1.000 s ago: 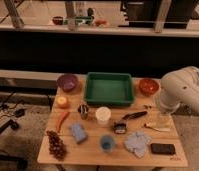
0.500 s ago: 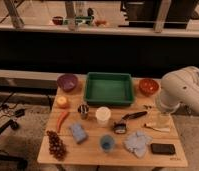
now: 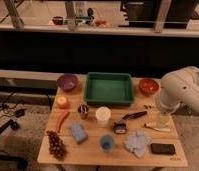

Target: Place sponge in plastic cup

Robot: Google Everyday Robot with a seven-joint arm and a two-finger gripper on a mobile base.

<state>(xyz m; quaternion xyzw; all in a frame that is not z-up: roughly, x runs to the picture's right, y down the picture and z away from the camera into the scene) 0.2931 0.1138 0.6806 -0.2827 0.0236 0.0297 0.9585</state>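
On the front edge of the table [image 3: 93, 159] sit 4 things: grapes [image 3: 55, 144] at the left, then the cup [image 3: 107, 143], upright, then a rag [image 3: 137, 143], then a phone [image 3: 163, 148] at the right. The sponge [image 3: 78, 133] lies flat on the table just behind and left of the cup, near it but not touching, between it and the grapes. A small dark object [image 3: 120, 128] lies behind the cup.

Next row back: a carrot [image 3: 62, 120], a metal cup [image 3: 83, 110], a white cup [image 3: 103, 115] and a dark brush [image 3: 134, 115]. An orange fruit [image 3: 62, 101] sits near the left edge.

The gripper [image 3: 163, 119] hangs over the table's right side, below the white arm [image 3: 183, 90], well apart from the sponge, jaws spread and holding nothing.

At the back stand a purple bowl [image 3: 67, 82], a green tray [image 3: 109, 88] and a red bowl [image 3: 148, 86].
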